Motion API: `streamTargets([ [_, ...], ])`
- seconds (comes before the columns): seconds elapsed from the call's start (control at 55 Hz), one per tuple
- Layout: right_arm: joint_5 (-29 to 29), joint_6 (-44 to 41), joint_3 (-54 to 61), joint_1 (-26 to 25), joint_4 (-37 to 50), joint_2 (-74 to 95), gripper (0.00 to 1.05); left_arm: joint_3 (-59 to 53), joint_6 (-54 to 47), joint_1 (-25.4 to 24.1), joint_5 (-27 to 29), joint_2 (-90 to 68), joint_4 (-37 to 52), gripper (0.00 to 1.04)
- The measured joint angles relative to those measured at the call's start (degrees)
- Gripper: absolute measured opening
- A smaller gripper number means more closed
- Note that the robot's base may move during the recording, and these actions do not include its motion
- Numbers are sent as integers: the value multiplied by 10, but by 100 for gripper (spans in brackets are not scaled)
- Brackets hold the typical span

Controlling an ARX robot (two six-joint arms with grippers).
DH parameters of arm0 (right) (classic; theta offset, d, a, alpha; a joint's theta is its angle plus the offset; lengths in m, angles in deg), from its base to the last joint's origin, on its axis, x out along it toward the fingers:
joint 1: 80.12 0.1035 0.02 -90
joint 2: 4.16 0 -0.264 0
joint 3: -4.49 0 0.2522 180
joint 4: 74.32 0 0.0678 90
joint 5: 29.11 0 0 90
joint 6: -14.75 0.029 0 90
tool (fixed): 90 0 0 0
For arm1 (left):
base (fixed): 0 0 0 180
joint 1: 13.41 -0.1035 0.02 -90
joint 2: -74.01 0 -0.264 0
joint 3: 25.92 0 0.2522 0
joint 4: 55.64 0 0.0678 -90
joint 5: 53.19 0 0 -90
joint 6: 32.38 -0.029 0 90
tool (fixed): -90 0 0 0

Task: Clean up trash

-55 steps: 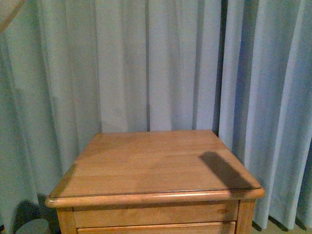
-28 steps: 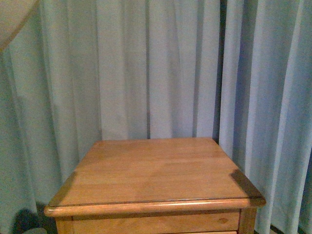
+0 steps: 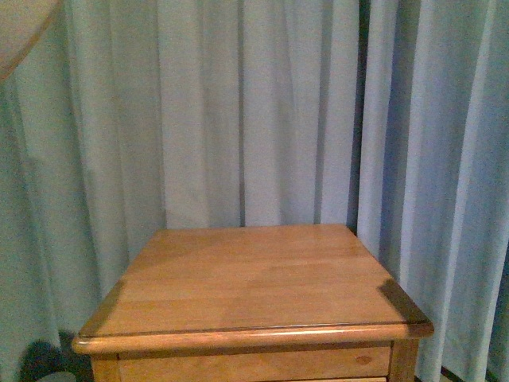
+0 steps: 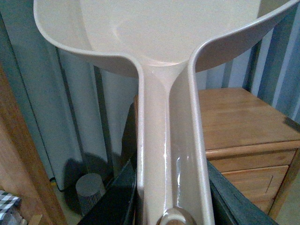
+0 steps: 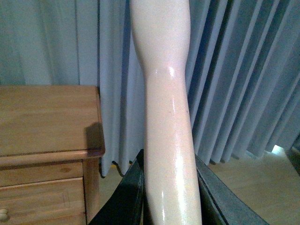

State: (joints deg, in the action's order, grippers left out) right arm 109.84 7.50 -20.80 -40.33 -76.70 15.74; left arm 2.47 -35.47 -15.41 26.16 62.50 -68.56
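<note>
On the left, the left gripper (image 4: 171,206) is clamping its jaws round the stem of the pinkish dustpan (image 4: 159,28), holding the scoop high, likely to carry it clear of the nightstand (image 3: 254,278), while a small grey bin (image 4: 90,192) is sitting on the floor nearby. In the middle no trash is showing on the nightstand or anywhere, so I cannot tell where it is lying; on the right, the right gripper (image 5: 168,197) is squeezing an upright pale handle (image 5: 164,93), probably a sweeping tool
</note>
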Motion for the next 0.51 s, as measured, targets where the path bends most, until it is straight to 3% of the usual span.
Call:
streamTargets([
  [0.509, 1, 1, 1, 1, 1, 0, 21, 0, 1, -1, 2, 2, 0, 27],
])
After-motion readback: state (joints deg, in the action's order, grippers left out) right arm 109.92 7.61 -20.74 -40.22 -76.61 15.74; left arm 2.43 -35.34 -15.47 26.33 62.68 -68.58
